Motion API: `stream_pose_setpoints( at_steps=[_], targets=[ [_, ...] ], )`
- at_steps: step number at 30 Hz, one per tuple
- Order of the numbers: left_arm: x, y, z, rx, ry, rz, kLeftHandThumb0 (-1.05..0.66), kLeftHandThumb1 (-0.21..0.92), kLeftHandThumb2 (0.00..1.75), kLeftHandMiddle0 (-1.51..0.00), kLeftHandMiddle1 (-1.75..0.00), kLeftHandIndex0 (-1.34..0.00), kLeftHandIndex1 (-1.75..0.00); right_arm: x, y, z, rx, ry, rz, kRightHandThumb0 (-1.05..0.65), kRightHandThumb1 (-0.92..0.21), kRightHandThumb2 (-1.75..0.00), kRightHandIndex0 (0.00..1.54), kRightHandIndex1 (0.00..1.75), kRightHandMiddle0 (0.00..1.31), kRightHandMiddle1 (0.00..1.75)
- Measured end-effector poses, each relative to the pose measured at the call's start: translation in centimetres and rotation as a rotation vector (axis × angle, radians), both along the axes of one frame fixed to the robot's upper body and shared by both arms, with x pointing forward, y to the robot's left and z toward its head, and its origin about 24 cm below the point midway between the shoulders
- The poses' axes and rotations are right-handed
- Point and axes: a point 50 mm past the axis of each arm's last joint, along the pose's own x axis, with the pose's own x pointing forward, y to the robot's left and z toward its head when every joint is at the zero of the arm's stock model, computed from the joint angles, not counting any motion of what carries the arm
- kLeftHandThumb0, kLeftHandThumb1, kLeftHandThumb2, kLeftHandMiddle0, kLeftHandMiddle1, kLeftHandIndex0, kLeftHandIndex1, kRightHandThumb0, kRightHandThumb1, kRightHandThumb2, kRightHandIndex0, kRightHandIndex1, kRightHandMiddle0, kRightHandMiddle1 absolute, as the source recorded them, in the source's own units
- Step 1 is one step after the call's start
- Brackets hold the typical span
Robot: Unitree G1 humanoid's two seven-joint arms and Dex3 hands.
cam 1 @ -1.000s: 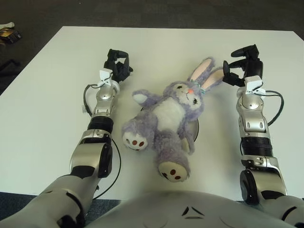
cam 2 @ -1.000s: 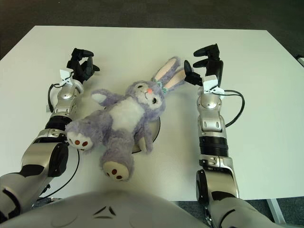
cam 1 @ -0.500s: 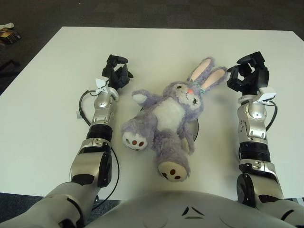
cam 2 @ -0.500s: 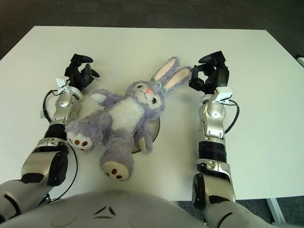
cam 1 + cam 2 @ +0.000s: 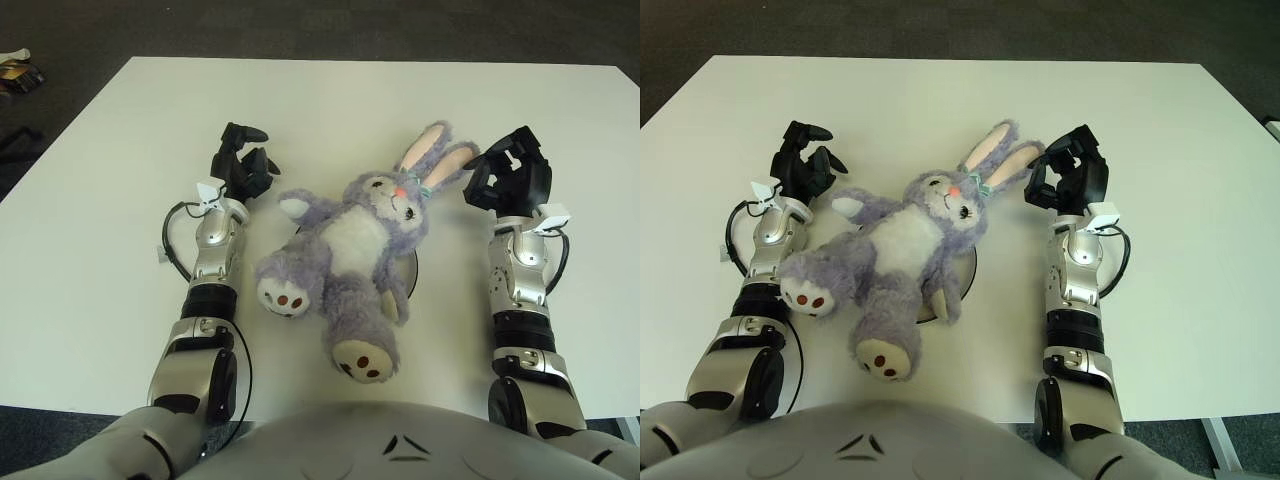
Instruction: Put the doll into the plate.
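Silver jointed arms, black three-finger left hand (image 5: 240, 163) and right hand (image 5: 510, 180), black wrist cables.

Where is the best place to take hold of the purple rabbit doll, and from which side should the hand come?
Probably the doll's torso, taken from above. It lies on its back over the dark-rimmed white plate, white belly up, so the body is the thickest, most central part. The ears beside the right hand and the arm near the left hand are closer, but thin and floppy; the doll would likely dangle.

Bright, even light; soft shadows, sharp focus.
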Motion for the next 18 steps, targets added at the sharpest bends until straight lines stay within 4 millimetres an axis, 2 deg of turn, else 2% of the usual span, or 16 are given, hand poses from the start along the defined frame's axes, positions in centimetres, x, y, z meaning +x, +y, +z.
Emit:
stream_pose_setpoints(
  at_steps=[3,6,12,18],
  targets=[
    [-0.4,0.0,0.1,-0.011,-0.004,0.016,-0.07,0.41,1.21,-0.63,-1.71,-0.33,-1.75,-0.2,0.3,0.2,-0.005,-0.017,0.011,-0.01,0.06,-1.74,0.82,1.73,0.75,1.75],
    [-0.8,0.0,0.1,-0.021,-0.005,0.036,-0.03,0.38,1.25,-0.61,-1.71,-0.33,-1.75,-0.5,0.3,0.3,-0.009,-0.025,0.016,-0.01,0.09,-1.74,0.85,1.74,0.78,1.67],
    [-1.2,0.0,0.2,-0.024,0.0,0.066,-0.01,0.35,1.29,-0.62,-1.71,-0.34,-1.75,-0.8,0.4,0.6,-0.019,-0.038,0.027,-0.01,0.13,-1.75,0.9,1.75,0.85,1.54],
    [-1.4,-0.1,0.1,-0.024,0.004,0.078,-0.01,0.33,1.3,-0.64,-1.7,-0.35,-1.75,-0.8,0.5,0.6,-0.032,-0.038,0.045,-0.01,0.13,-1.75,0.93,1.75,0.84,1.52]
  ],
)
